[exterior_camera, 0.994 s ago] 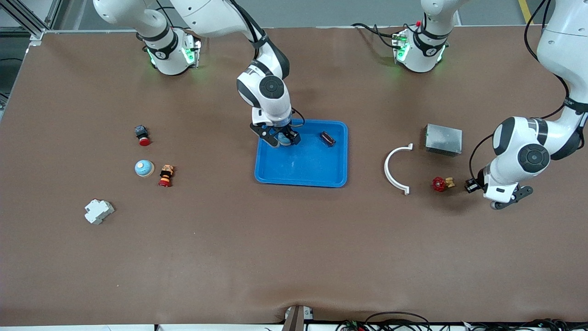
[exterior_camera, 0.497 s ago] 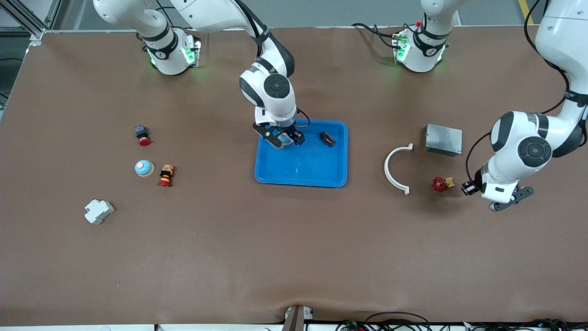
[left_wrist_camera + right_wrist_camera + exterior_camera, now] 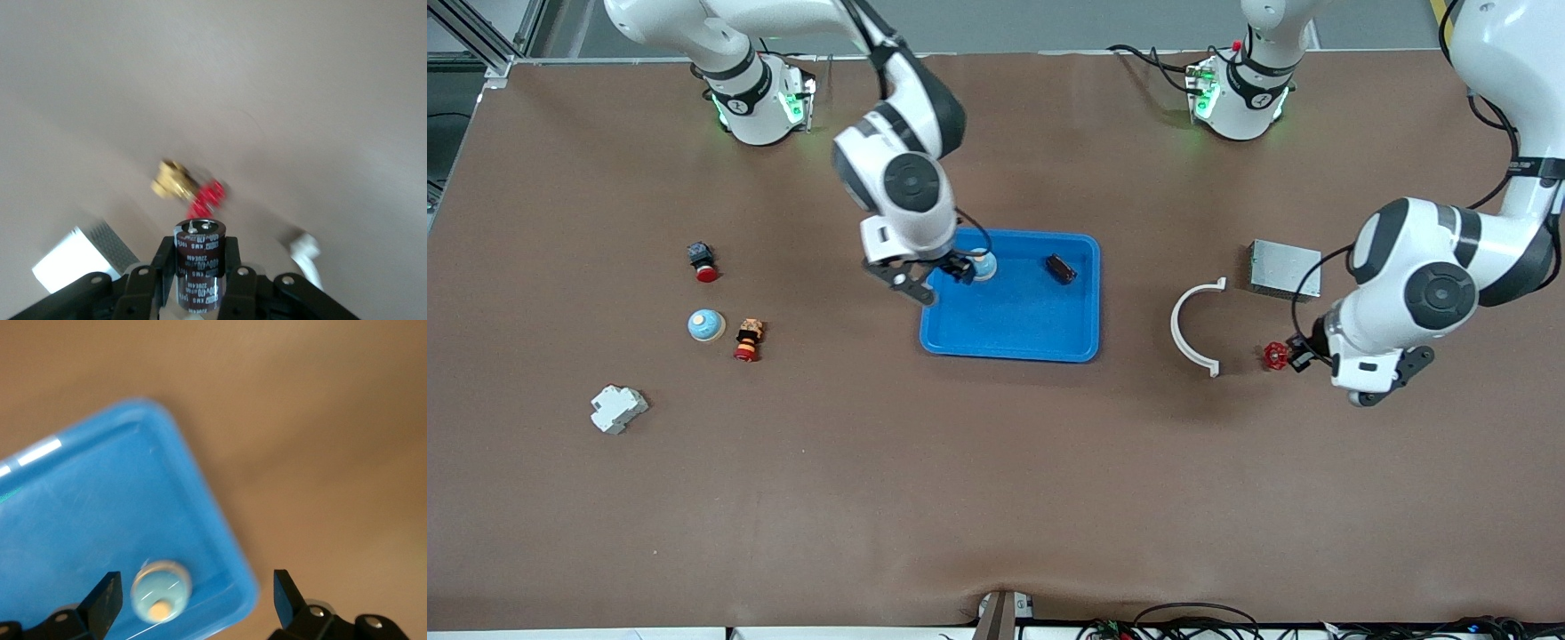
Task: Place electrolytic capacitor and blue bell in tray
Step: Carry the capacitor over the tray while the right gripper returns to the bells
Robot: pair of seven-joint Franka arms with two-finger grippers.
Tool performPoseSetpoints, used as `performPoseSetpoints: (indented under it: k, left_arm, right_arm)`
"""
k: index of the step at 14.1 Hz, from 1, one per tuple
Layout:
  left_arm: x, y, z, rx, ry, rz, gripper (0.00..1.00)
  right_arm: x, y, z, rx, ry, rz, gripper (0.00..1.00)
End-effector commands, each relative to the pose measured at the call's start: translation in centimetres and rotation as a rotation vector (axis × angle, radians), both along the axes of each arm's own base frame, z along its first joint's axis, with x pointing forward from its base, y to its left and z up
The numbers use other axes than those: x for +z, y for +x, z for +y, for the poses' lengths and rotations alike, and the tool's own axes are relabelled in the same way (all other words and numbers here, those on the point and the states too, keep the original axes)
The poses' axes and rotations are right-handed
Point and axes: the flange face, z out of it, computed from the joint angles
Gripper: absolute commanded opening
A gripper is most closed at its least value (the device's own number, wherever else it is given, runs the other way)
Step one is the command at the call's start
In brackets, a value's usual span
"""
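The left hand (image 3: 199, 277) pinches the dark cylindrical electrolytic capacitor (image 3: 198, 261) upright over the brown bench (image 3: 996, 462) — the shallow bright blue plastic tray (image 3: 1014, 333) lies toward the right arm's end. The right hand (image 3: 197, 603), spread, hangs over the tray's corner above the released pale blue dome bell (image 3: 161, 590).

The tray (image 3: 1009, 333) looks like glossy blue plastic with a faint sheen, sitting on a matt brown table (image 3: 996, 489) that's a bit wrinkly. The capacitor (image 3: 199, 263) has a shiny dark sleeve with a black top and two small silvery terminals, and the grey box (image 3: 1283, 269) looks like dull brushed metal

Even overhead light, soft shadows; both wrist views blurred
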Motion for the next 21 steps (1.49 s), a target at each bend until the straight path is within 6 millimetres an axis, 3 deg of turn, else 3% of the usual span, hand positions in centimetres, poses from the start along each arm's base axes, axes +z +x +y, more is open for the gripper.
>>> performPoseSetpoints:
  k: [1,3,4,5,8,10,12,13,15,18,21]
  left_arm:
    - [2.6,-0.5,-4.7,0.136,-0.040,0.005,0.00]
    - [3.6,-1.0,-8.5,0.213,-0.089,0.013,0.00]
    - [4.0,-1.7,-11.9,0.202,-0.101,0.016,0.00]
    - [3.8,-2.2,-13.5,0.221,-0.095,0.018,0.00]
    - [4.1,-3.3,-19.7,0.224,-0.103,0.008,0.00]
    - [4.0,-4.0,-22.0,0.204,-0.115,0.017,0.00]
    - [3.2,-4.4,-23.5,0.205,-0.123,0.027,0.00]
    - [2.7,-5.0,-25.7,0.175,-0.138,0.037,0.00]
    - [0.6,-6.1,-29.1,0.142,-0.144,0.072,0.00]
    - [-2.7,-7.6,-32.1,0.132,-0.109,0.081,0.00]
    - [-6.4,-7.3,-32.7,0.240,-0.114,0.075,0.00]
  right_arm:
    - [2.1,2.8,-6.3,0.103,-0.044,-0.009,1.00]
    - [3.0,4.9,-11.3,0.202,-0.045,-0.006,1.00]
    - [3.8,6.2,-15.9,0.227,-0.023,-0.009,1.00]
    - [4.1,6.8,-18.5,0.249,-0.011,-0.007,1.00]
    - [4.8,7.3,-24.8,0.320,0.019,-0.023,1.00]
    - [4.6,7.5,-28.9,0.365,0.026,-0.035,1.00]
    - [4.0,7.4,-32.5,0.402,0.039,-0.056,1.00]
    - [3.4,7.0,-33.9,0.407,0.041,-0.073,1.00]
    - [1.6,5.8,-37.0,0.440,0.046,-0.111,1.00]
    - [-0.4,4.6,-41.6,0.469,0.052,-0.120,1.00]
    - [-2.1,3.4,-43.3,0.440,0.055,-0.112,1.00]
